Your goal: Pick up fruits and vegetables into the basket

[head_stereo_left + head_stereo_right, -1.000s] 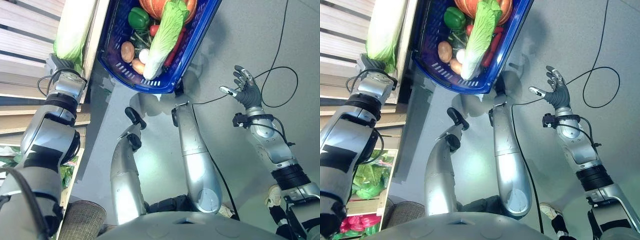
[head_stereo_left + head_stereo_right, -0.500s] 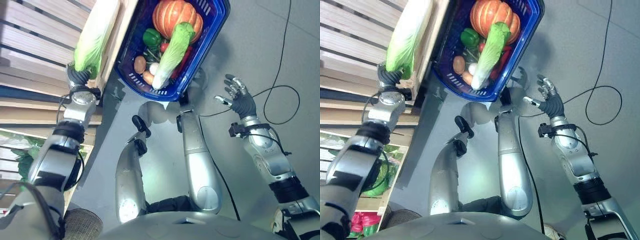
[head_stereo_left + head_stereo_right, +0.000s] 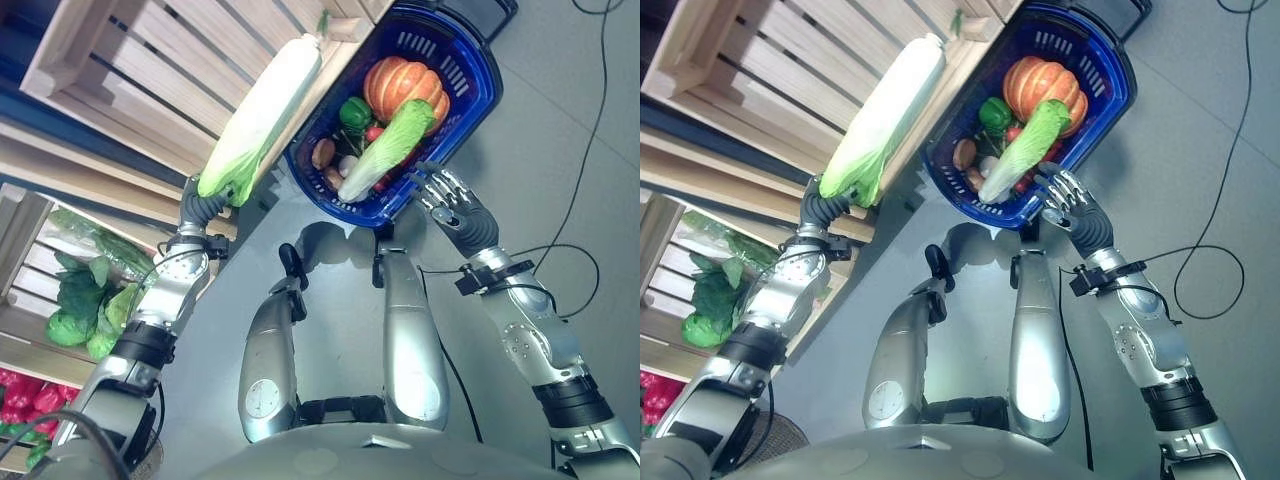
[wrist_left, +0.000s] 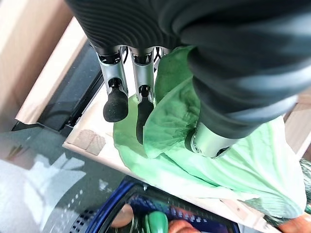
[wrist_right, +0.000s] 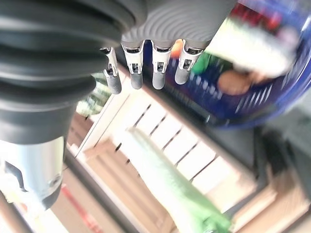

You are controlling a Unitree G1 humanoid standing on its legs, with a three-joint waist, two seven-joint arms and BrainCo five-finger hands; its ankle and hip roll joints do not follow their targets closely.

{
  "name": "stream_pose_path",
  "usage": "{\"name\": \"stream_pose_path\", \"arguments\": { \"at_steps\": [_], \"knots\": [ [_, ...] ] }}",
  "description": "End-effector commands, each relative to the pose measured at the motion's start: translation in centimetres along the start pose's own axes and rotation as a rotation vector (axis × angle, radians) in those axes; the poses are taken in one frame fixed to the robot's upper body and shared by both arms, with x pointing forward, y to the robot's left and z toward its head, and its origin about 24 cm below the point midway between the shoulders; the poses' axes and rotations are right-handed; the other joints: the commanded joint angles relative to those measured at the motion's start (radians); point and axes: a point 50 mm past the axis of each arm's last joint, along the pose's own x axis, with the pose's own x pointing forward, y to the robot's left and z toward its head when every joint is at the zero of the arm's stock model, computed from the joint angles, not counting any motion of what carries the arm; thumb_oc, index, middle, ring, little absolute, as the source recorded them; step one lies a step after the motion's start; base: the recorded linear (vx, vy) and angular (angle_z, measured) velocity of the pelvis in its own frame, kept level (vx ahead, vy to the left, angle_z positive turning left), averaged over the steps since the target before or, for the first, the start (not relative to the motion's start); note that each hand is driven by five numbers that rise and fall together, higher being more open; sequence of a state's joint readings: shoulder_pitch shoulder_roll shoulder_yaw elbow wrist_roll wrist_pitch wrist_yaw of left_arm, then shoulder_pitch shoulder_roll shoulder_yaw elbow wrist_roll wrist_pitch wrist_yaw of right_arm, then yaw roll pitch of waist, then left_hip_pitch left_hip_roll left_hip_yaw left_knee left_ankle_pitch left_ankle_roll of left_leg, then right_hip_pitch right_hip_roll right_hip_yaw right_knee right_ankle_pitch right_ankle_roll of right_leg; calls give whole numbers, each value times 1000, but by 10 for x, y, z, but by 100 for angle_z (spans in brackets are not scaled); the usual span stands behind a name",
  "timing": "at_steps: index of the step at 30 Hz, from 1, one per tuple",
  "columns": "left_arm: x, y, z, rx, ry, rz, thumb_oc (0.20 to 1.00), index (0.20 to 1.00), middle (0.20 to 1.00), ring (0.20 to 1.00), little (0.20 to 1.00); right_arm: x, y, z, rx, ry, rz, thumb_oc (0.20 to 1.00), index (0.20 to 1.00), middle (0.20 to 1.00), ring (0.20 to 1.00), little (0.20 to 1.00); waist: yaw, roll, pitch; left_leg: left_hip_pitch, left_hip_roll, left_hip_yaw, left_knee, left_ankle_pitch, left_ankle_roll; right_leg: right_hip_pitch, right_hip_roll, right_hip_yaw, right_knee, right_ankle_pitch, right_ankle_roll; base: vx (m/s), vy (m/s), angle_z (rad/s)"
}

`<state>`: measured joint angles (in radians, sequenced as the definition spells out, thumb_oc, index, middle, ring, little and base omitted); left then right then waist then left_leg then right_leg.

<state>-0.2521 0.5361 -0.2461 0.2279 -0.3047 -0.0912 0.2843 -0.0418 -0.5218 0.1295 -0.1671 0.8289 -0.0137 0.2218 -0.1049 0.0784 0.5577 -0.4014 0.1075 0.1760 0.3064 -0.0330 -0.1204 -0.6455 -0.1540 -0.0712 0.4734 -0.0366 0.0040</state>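
My left hand (image 3: 203, 207) is shut on the leafy green end of a long napa cabbage (image 3: 262, 115), which sticks up beside the wooden crates toward the blue basket (image 3: 488, 85). In the left wrist view my fingers (image 4: 115, 104) curl round its green leaves (image 4: 214, 155). The basket stands on the floor and holds a pumpkin (image 3: 405, 88), a green pepper (image 3: 355, 112), a second napa cabbage (image 3: 385, 150), a potato (image 3: 323, 153) and more. My right hand (image 3: 1080, 220) is open, fingers straight, right at the basket's near rim.
Wooden slatted crates (image 3: 150, 70) stand on the left. A lower shelf holds leafy greens (image 3: 85, 300), with red vegetables (image 3: 25, 395) below them. A black handle (image 3: 480, 8) lies at the basket's far end. Grey floor spreads to the right.
The camera has shifted. My left hand has brought the cabbage off the crate edge, closer to the basket. My right hand has swung in from the right to the basket's rim.
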Motion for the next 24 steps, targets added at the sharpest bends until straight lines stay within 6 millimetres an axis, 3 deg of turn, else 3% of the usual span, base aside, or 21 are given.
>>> {"name": "stream_pose_path", "arguments": {
  "at_steps": [1, 2, 8, 15, 20, 24],
  "knots": [
    [0, 20, 30, 75, -168, -15, 200, 200, 200, 200, 200, 2, 22, 10, 178, -78, 122, 1000, 1000, 1000, 1000, 1000, 0, -10, -38, -61, -62, 12, 61, -55, 83, 106, -18, -47, -4, -117, 68, -97, -117, 11],
    [-2, 17, 37, 112, -208, -36, 200, 200, 200, 200, 200, 9, 29, 9, 258, -80, 158, 1000, 1000, 1000, 1000, 1000, 13, -10, -38, -69, -62, 14, 52, -27, 93, 107, -22, -62, -20, -85, 60, -12, -99, 12],
    [-6, 13, 52, 154, -300, -123, 200, 200, 200, 200, 200, 27, 54, -1, 572, -57, 251, 1000, 1000, 1000, 1000, 1000, 55, -5, -38, -41, -71, -5, 47, -27, 98, 150, -35, -81, -33, -76, 64, -22, -87, 8],
    [-16, 4, 78, 193, -478, -189, 200, 200, 200, 200, 200, 38, 80, -8, 817, -19, 362, 1000, 1000, 1000, 1000, 1000, 93, -1, -38, -21, -78, -28, 37, -23, 101, 187, -48, -100, -49, -66, 69, -6, -74, 10],
    [-22, -5, 90, 211, -565, -241, 200, 200, 200, 200, 200, 43, 96, -8, 897, -16, 450, 1000, 1000, 1000, 1000, 1000, 109, 0, -38, -3, -82, -41, 27, -19, 101, 215, -51, -108, -69, -55, 74, -2, -55, 12],
    [-23, -11, 94, 232, -583, -294, 200, 200, 200, 200, 200, 47, 99, -2, 883, -47, 455, 1000, 1000, 1000, 1000, 1000, 114, 2, -38, 10, -83, -48, 26, -19, 99, 233, -54, -112, -77, -51, 77, 1, -11, 3]
  ]
}}
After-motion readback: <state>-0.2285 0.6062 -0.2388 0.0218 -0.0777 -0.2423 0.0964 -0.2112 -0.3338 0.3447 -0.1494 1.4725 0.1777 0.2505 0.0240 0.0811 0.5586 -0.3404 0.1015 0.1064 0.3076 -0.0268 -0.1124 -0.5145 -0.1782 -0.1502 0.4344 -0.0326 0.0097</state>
